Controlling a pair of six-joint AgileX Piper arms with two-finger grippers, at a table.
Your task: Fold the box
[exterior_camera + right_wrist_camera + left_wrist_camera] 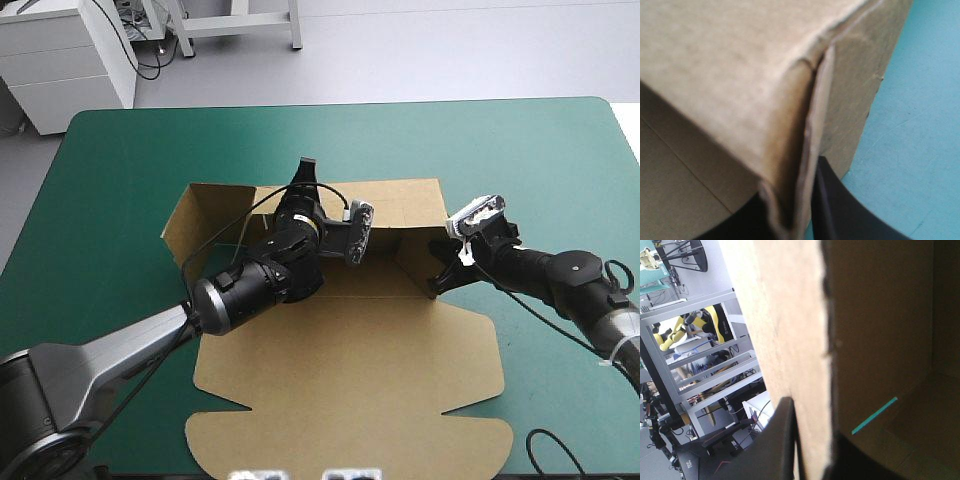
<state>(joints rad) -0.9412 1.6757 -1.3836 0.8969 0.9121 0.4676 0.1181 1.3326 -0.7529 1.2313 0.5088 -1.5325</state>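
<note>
Left gripper (812, 422) and right gripper (792, 177) pinch the box (340, 370) — wrist views confirm.

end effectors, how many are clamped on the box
2. The left end effector pinches the far wall of the box near its middle; the right end effector pinches the raised right wall at its near corner.

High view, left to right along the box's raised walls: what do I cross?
Table → box's left wall → left gripper → right gripper, each gripper shut on a wall → table again.
</note>
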